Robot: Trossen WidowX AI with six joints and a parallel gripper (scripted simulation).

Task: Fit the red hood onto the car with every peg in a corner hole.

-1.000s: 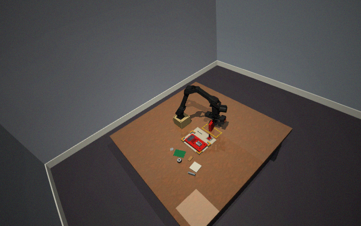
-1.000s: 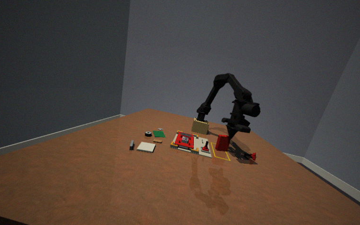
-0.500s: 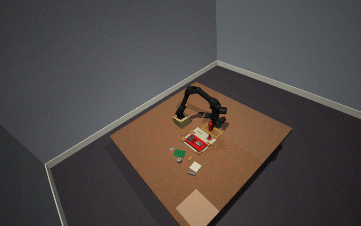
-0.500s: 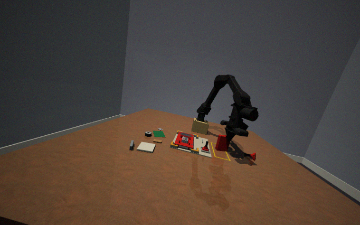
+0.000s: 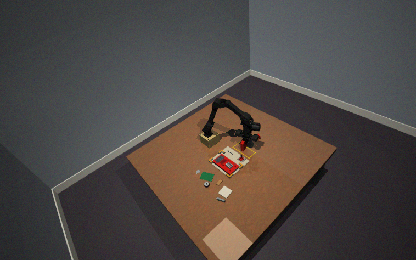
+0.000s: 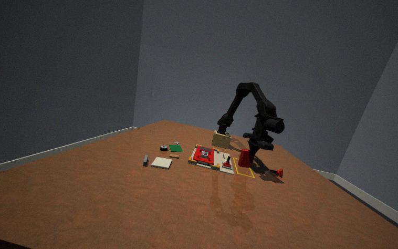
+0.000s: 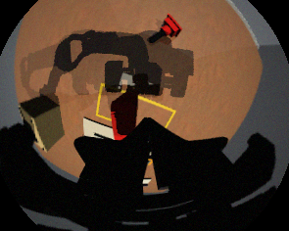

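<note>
The red hood (image 5: 242, 146) (image 6: 245, 157) (image 7: 124, 110) stands upright on an edge, tall and narrow, within the yellow outline (image 5: 252, 155) (image 6: 254, 176). The chassis, with its red deck (image 5: 232, 169) (image 6: 199, 158), sits in the cream jig board (image 5: 235, 154) (image 6: 221, 156) (image 7: 95, 128). The grey engine block (image 5: 229, 164) (image 6: 204, 154) is on the deck, with short pegs around it. My gripper (image 5: 247, 145) (image 6: 253, 153) (image 7: 147, 120) is shut and empty, pointing down close beside the hood, on the side away from the jig. Whether its tips touch the hood I cannot tell.
A small red and black part (image 5: 258, 136) (image 6: 280, 173) (image 7: 171, 25) lies beyond the gripper. A similar part (image 5: 241, 158) (image 6: 227, 164) stands on the jig board. A green sheet (image 5: 207, 176) (image 6: 175, 148), a white pad (image 5: 225, 191) (image 6: 161, 162) and other small things lie past the jig.
</note>
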